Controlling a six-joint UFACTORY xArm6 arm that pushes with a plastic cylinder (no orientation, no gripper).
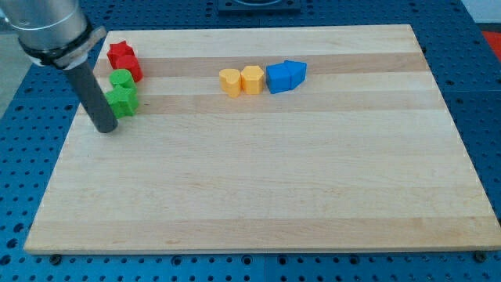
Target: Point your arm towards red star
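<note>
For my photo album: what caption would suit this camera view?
My tip rests beside the green blocks, just below the red star, on a wooden board.

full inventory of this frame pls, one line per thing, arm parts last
red star: 1, red, board's upper left corner area
green blocks: 2, green, stacked in a column just below the red star; lower one looks star-like, upper shape unclear
yellow blocks: 2, yellow, top centre, side by side and touching; the right one looks hexagonal
blue blocks: 2, blue, just right of the yellow pair, touching each other; second one sits slightly higher
board: 1, light wood, fills most of the view
base: 1, blue with holes, around the board
rod: 1, dark, upper left
my tip: 1, dark, on the board just left of and below the lower green block
</note>
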